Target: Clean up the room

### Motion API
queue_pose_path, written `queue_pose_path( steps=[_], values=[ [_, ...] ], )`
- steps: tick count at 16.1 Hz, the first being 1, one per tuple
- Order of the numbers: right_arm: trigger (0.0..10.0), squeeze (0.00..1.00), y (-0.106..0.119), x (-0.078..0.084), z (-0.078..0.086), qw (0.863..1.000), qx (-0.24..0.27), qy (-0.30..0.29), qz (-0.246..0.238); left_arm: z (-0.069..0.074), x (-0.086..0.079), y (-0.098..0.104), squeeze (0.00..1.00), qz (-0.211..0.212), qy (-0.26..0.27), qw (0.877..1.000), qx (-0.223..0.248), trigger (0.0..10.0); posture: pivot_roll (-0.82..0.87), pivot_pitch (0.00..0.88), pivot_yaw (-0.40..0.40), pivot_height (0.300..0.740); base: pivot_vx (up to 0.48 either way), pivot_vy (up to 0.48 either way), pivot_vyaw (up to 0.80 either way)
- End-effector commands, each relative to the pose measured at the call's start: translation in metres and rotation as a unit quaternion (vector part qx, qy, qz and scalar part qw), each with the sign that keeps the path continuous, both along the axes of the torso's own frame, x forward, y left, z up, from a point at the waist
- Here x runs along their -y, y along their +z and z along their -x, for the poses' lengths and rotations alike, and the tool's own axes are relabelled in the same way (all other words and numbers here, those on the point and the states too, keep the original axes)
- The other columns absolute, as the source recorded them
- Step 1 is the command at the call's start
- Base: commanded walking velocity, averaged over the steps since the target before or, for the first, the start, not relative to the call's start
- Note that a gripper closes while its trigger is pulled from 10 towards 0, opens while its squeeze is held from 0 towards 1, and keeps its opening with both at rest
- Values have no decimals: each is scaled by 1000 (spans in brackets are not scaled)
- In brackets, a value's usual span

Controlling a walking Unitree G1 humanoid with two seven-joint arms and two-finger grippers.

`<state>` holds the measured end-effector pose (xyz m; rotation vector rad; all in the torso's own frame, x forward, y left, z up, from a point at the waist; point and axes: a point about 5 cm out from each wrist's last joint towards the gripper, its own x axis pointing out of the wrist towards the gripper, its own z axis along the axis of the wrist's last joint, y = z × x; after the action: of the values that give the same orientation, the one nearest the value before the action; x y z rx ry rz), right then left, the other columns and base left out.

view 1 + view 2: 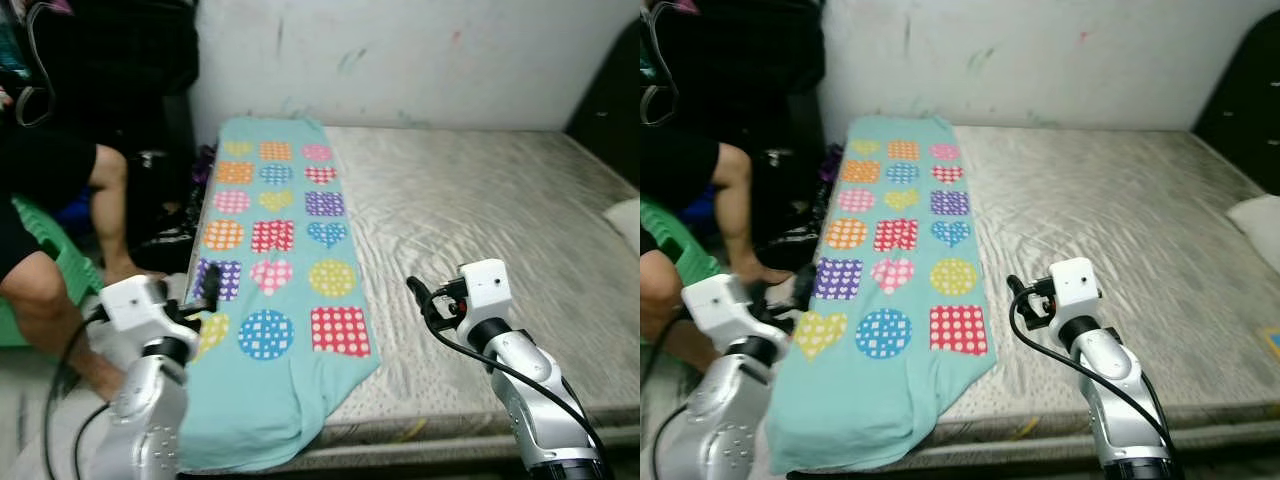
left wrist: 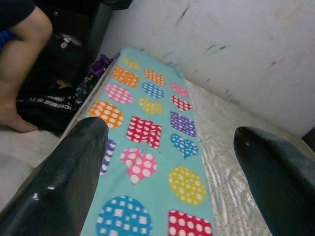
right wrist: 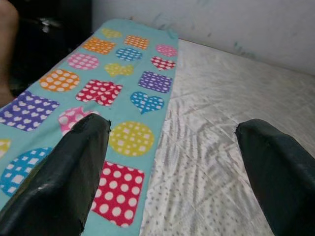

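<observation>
A turquoise blanket (image 1: 280,250) printed with bright dotted hearts, circles and squares lies folded lengthwise along the left side of the bed (image 1: 480,230), its near end hanging over the front edge. My left gripper (image 2: 170,172) hovers open above the blanket's near left corner, nothing between its fingers (image 2: 64,182). Over the bare grey mattress, just right of the blanket's near end, my right gripper (image 3: 172,172) is also open and empty.
A person sits on a green chair (image 1: 60,270) to the left of the bed, one bare leg (image 1: 110,215) close to my left arm. Dark bags (image 1: 165,225) lie on the floor by the wall. A white pillow (image 1: 628,220) rests at the bed's right edge.
</observation>
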<state>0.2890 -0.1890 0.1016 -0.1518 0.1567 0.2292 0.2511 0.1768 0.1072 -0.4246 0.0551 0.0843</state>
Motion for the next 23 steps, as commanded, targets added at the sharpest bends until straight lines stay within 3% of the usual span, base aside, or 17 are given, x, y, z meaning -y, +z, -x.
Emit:
queue_pose_path(
  steps=[1, 7, 13, 21, 23],
  values=[
    [10000, 0, 5, 7, -2, 1000, 8, -10, 9, -1, 8, 4, 0, 9, -12, 1000, 6, 10000, -53, 10, -37, 740, 0, 480, 0],
    [10000, 0, 2, 10, -1, 1000, -2, -15, 18, 1, 6, 3, 0, 10, -7, 1000, 0, 10000, -53, 23, -39, 740, 0, 480, 0],
    [10000, 0, 3, 10, -2, 999, -3, -33, 1, 1, 5, 5, 0, 7, -12, 1000, 7, 10000, -49, 33, -31, 740, 0, 0, 0],
    [10000, 0, -1, 15, 2, 999, -13, -50, 7, 3, 0, 6, 0, -2, -7, 1000, 1, 10000, -42, 57, -24, 740, 0, 0, -800],
    [10000, 0, 0, 14, 1, 999, -8, -49, 6, 4, -1, 8, 0, -8, -11, 1000, 6, 10000, -38, 61, -19, 740, 0, 0, 0]
  ],
)
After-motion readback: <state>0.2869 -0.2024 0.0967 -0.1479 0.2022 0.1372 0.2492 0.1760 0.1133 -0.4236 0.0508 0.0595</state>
